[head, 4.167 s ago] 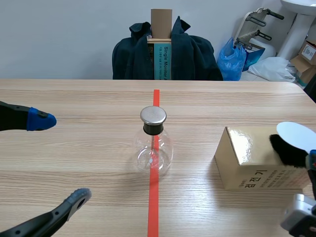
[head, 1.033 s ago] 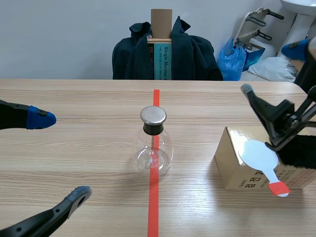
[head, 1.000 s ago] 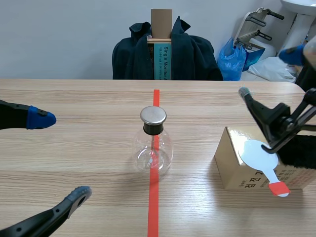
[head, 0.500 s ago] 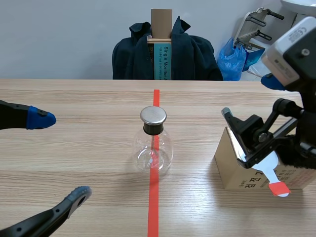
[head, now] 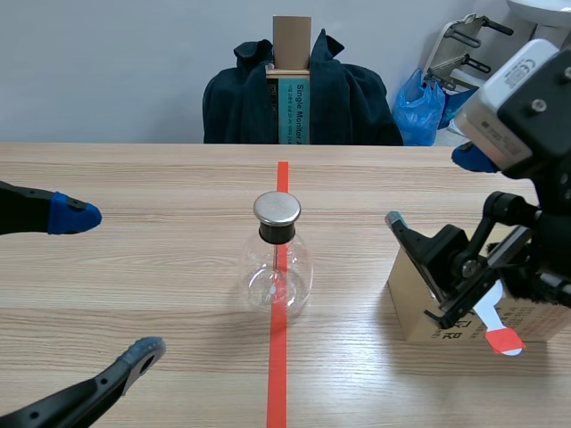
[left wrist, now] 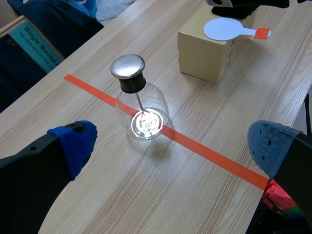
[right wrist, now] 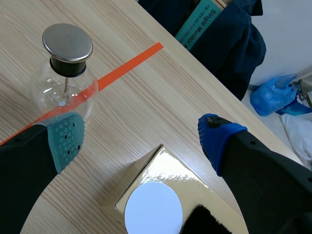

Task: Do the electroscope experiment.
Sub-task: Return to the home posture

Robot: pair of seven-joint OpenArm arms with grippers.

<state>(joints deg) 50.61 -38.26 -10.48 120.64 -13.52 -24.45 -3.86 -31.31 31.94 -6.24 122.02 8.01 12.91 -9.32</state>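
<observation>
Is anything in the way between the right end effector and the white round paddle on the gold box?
No, nothing visible. The right end effector is open close to the white round paddle, which lies on the gold box. The black fur piece sits beside the paddle, not over it.

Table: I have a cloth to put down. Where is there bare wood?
Bare wood lies between the electroscope flask and the gold box, and beyond the flask toward the draped chair. Crowded: the box, with the white paddle on it.

An office-like room with wooden table, hung coat and cartons
</observation>
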